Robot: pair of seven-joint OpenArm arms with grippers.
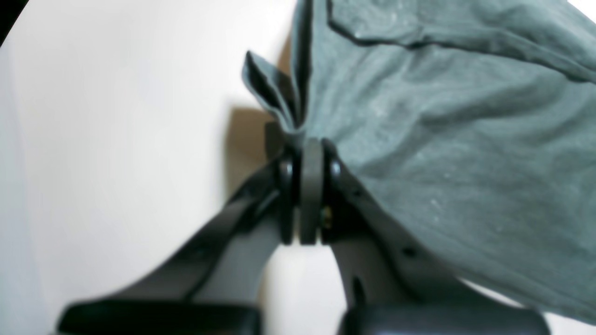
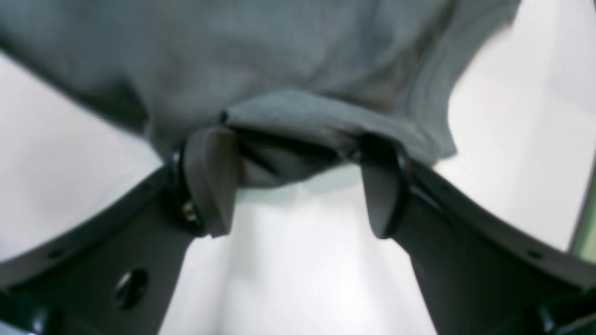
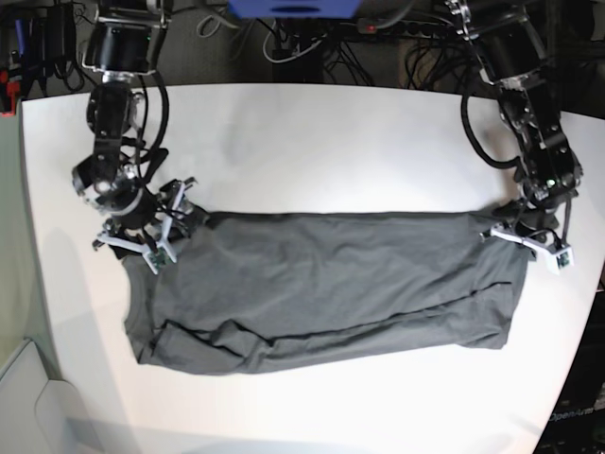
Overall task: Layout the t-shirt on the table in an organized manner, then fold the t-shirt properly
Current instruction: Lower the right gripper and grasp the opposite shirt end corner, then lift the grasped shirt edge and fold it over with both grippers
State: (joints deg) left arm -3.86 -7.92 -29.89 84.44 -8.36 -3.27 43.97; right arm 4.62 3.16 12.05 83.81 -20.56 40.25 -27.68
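Grey t-shirt (image 3: 331, 284) flat on table (image 3: 331, 142), no legible label/writing.

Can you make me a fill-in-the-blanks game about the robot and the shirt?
1. The t-shirt lies spread on the ____ table.
2. The left end effector is ____ on the t-shirt's fabric.
3. The right end effector has its jaws wide ____, with cloth between them.
4. The colour of the t-shirt is dark ____.

Missing words: white; shut; open; grey
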